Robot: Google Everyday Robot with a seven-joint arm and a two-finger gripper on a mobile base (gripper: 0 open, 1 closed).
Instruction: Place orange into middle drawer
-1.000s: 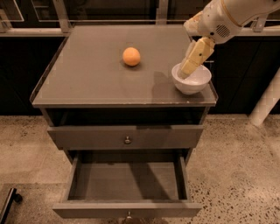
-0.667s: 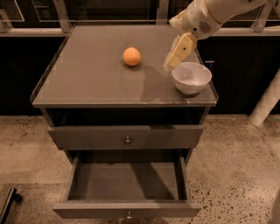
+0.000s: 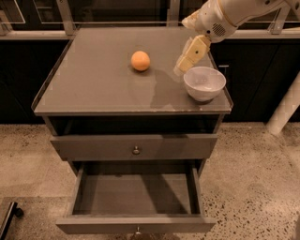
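The orange (image 3: 140,61) sits on the grey worktop (image 3: 93,89), a little behind its middle, in the same spot as a second ago and touched by nothing. The white bowl (image 3: 204,83) stands near the right front corner, upright, also unmoved. What has changed is the gripper (image 3: 182,68). A second ago its tip hung over the bowl; it has since swung left and back, and now hovers just beside the bowl's rear left rim, between bowl and orange but much nearer the bowl. It has barely shifted in the last fraction of a second. It slopes down and to the left from the pale arm (image 3: 234,11), which enters at the upper right. It shows side-on as one cream slab, so whether it is spread or closed cannot be told; it holds nothing. Below the worktop, the upper drawer (image 3: 136,146) is pushed in. The middle drawer (image 3: 136,224) under it is pulled well out, as before, and well apart from the orange.
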